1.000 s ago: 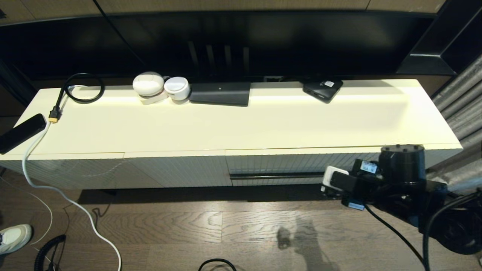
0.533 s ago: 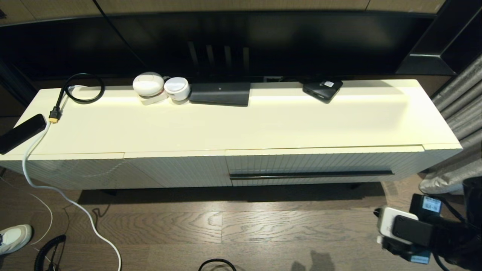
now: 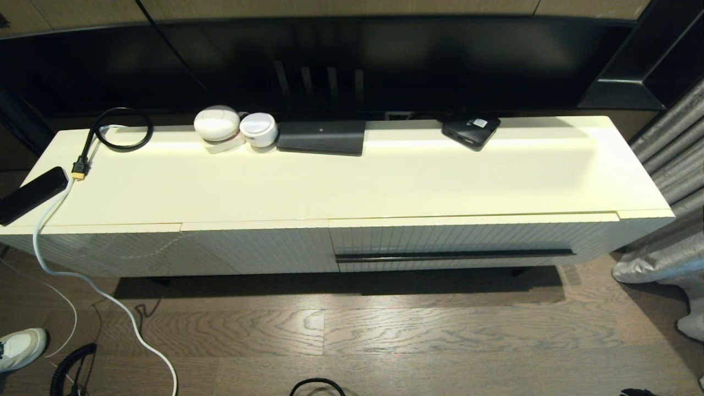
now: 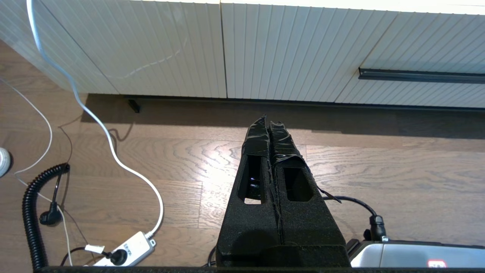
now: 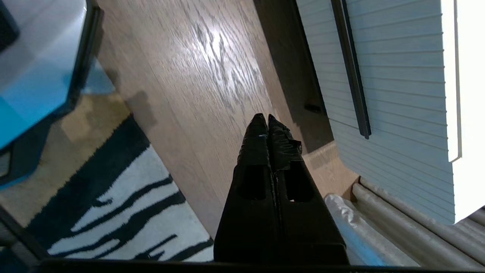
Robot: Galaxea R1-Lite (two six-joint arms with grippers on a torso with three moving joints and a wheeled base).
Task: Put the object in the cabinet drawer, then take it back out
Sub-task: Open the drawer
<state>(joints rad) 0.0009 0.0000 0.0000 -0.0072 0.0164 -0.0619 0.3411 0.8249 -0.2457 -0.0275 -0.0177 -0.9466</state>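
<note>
The cabinet drawer [image 3: 467,237] is pushed in, flush with the ribbed cream front, its long black handle bar [image 3: 455,255] free. The same handle bar [image 4: 420,76] shows in the left wrist view, and the handle bar [image 5: 350,64] in the right wrist view. On the cabinet top lie two white round devices [image 3: 217,123], a flat black box [image 3: 322,136] and a small black device [image 3: 471,131]. My left gripper [image 4: 268,121] hangs shut and empty over the wooden floor. My right gripper [image 5: 264,117] is also shut and empty, raised and back from the drawer's right end. Neither arm shows in the head view.
A white cable [image 3: 82,280] runs from the cabinet's left end down to a power strip [image 4: 125,250] beside a coiled black cord [image 4: 30,212]. A shoe [image 3: 19,346] is at far left. Grey curtain folds [image 3: 660,258] and a zebra-striped rug [image 5: 113,212] lie at the right.
My right arm has pulled back from the handle bar's right end, gone up and to the right, and left the head view. The drawer has stayed shut.
</note>
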